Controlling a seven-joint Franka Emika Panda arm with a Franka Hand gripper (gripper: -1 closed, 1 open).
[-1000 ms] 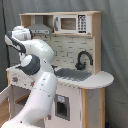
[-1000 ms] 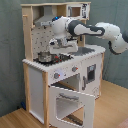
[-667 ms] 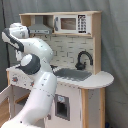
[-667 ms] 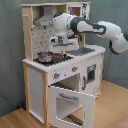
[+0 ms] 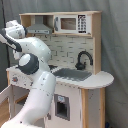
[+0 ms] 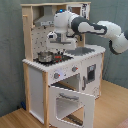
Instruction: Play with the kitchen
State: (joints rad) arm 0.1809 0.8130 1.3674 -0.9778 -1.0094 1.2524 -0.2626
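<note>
The kitchen (image 6: pixel 37 85) of light wood and white panels shows in both exterior views, its oven door (image 6: pixel 71 102) swung open sideways at the front. It has a grey hood (image 5: pixel 40 27), a black faucet (image 5: pixel 83 59) and a grey sink (image 5: pixel 73 75). In the second exterior view my gripper (image 6: pixel 56 44) hangs above the hob (image 6: pixel 50 59), just above and to the right of a small metal pot (image 6: pixel 45 56). In the first exterior view my own white arm (image 5: pixel 32 65) hides the gripper and the hob.
A toy microwave (image 5: pixel 70 23) sits in the upper shelf. The counter (image 5: pixel 97 80) juts out rounded at the sink end. A grey curtain (image 6: pixel 10 50) hangs behind the kitchen, and the wooden floor (image 6: pixel 107 112) lies in front.
The arm has risen a little and shifted slightly toward the second exterior view's left, carrying the gripper higher over the hob. The pot and oven door have not moved.
</note>
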